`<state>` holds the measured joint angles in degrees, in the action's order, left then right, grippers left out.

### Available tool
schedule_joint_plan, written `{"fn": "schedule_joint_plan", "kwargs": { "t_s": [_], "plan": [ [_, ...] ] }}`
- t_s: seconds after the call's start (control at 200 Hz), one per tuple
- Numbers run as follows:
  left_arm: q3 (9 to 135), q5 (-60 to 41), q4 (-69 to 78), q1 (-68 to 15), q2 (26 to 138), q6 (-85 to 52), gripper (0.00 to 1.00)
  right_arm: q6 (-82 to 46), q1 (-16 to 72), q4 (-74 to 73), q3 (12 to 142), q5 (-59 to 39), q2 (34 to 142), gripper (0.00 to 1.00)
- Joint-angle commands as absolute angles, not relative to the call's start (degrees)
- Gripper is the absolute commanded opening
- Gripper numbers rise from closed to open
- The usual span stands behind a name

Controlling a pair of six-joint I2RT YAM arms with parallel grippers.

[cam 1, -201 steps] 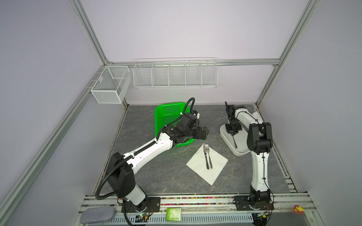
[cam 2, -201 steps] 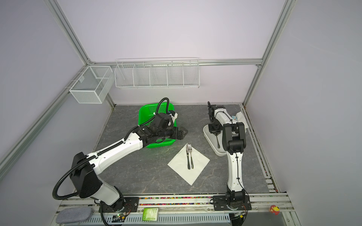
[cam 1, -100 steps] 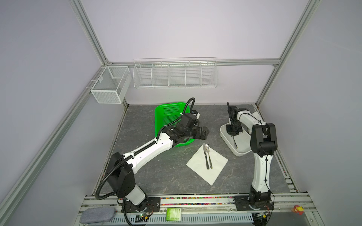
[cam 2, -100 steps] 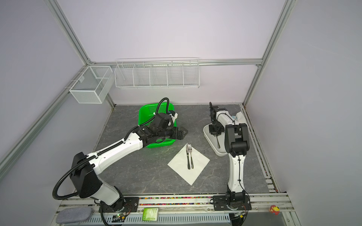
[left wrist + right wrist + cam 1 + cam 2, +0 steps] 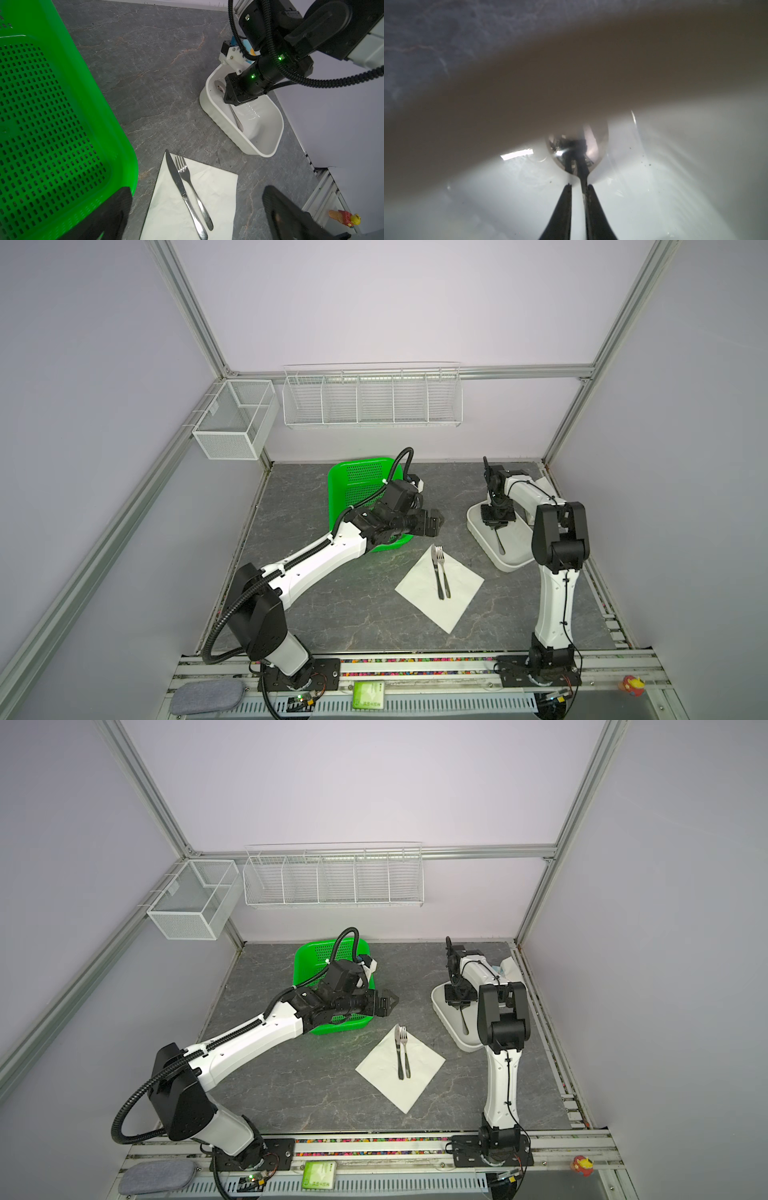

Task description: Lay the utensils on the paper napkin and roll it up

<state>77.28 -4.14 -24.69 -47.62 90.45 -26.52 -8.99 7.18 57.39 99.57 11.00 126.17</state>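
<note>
One knife (image 5: 436, 572), one fork (image 5: 444, 574), side by side on one paper napkin (image 5: 417, 593); one spoon (image 5: 577, 153) in one white tray (image 5: 515, 566) at right, right pincer (image 5: 578, 187) narrow round its neck; left pincer (image 5: 390, 1003) wide.

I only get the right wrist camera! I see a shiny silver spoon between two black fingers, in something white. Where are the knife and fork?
Observer: The slim silver knife and the silver fork lie side by side on the white square paper napkin.
Operator: Is that napkin near me?
Observer: In both top views it lies left of the white oval plastic tub that holds your shiny silver spoon, not touching it.
Operator: What's the other arm doing?
Observer: The left gripper hangs open beside the green perforated plastic basket, holding nothing.
</note>
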Motion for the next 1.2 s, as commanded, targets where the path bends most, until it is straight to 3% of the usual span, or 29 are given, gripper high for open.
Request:
{"fn": "schedule_joint_plan", "kwargs": {
  "t_s": [0.0, 0.435, 0.905, 1.195],
  "plan": [
    [76.7, -4.2, -24.5, -47.4, 89.3, -27.1, 0.99, -9.0, 7.2, 59.1, 99.1, 13.2, 129.7, 0.16],
    [76.2, -4.0, -24.5, -47.4, 89.0, -27.3, 0.99, -9.5, 6.6, 56.8, 97.0, 10.2, 129.1, 0.07],
    [76.4, -4.0, -24.5, -47.4, 89.4, -27.4, 0.99, -9.9, 2.1, 49.3, 92.8, -20.6, 118.1, 0.08],
    [76.6, -4.5, -24.4, -47.4, 89.6, -27.2, 0.99, -11.2, 1.9, 53.8, 94.2, -1.9, 120.5, 0.19]
  ]
}}
